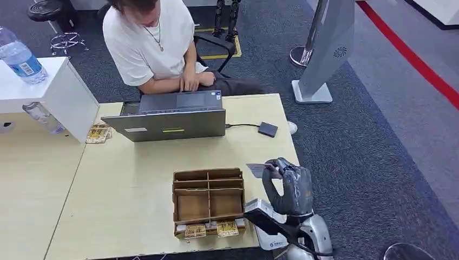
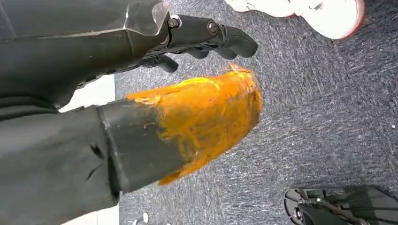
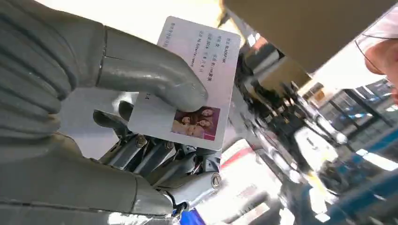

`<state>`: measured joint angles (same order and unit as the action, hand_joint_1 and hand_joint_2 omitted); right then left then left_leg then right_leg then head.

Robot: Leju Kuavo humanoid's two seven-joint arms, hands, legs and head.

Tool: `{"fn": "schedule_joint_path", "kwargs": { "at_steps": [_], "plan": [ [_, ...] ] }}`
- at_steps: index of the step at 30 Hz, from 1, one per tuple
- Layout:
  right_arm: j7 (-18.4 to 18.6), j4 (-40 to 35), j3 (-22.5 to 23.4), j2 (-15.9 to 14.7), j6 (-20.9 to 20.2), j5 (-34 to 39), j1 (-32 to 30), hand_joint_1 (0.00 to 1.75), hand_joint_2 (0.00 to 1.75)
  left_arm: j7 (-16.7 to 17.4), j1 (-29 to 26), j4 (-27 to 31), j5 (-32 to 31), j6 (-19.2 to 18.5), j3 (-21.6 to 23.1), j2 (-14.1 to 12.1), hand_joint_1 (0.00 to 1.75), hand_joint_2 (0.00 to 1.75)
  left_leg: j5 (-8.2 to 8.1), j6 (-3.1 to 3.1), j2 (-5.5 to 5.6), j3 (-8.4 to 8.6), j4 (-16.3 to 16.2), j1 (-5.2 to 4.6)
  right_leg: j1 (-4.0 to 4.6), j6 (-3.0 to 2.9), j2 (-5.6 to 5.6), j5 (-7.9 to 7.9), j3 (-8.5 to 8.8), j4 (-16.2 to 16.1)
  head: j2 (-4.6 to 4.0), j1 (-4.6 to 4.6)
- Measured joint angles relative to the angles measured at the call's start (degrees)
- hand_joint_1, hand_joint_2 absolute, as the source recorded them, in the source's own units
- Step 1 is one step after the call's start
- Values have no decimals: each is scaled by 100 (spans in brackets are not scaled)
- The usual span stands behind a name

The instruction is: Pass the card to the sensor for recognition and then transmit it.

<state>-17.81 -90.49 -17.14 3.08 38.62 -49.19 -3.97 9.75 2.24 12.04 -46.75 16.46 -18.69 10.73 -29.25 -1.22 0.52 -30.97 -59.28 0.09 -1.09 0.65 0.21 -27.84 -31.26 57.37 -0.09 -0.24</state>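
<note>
My right hand (image 1: pixel 288 188) is raised over the table's front right corner and pinches a white card (image 1: pixel 256 169) that sticks out to the left. In the right wrist view the card (image 3: pixel 202 61) shows printed text and a small photo, with the grey thumb (image 3: pixel 155 79) pressed on its face and darker fingers (image 3: pixel 155 154) behind it. The sensor (image 1: pixel 267 129), a small dark flat box with a cable to the laptop, lies on the table farther away than the card. My left hand (image 2: pixel 197 42) hangs over the carpet, holding nothing, its thumb (image 2: pixel 202 117) wrapped in orange.
A wooden divided box (image 1: pixel 208 199) with cards along its front stands left of my right hand. A person sits behind a grey laptop (image 1: pixel 172 116) at the far side of the table (image 1: pixel 130 179). A white cabinet (image 1: pixel 59 89) with a bottle (image 1: pixel 20 59) stands at the left.
</note>
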Motion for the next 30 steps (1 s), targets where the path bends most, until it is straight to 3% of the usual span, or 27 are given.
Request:
{"fn": "schedule_joint_path", "kwargs": {
  "at_steps": [7, 11, 22, 30],
  "plan": [
    [-520, 24, 120, -135, -843, 1869, -208, 175, 175, 0, 1, 0, -74, 39, -100, -59, 0, 0, 0, 0, 0, -1, 0, 0, 0, 0, 1, 0, 0, 0, 0, 0],
    [-684, 59, 244, -166, -1301, 2441, -265, 175, 175, -2, 0, 0, -90, 50, -140, -94, 0, 0, 0, 0, 0, -1, 0, 0, 0, 0, 1, 0, 0, 0, 0, 0],
    [-872, 199, 546, -214, -2198, 3221, -408, 175, 175, -90, 0, 0, -111, 26, -267, -114, 0, 0, 0, 0, 0, -1, 0, 0, 0, 0, 0, 0, 0, 0, 0, 0],
    [-918, 367, 642, -240, -2389, 3395, -485, 175, 175, -127, 0, 0, -107, 7, -319, -114, 0, 0, 0, 0, -1, -1, 0, 0, 0, 0, 1, 0, 0, 0, 0, 0]
  ]
}}
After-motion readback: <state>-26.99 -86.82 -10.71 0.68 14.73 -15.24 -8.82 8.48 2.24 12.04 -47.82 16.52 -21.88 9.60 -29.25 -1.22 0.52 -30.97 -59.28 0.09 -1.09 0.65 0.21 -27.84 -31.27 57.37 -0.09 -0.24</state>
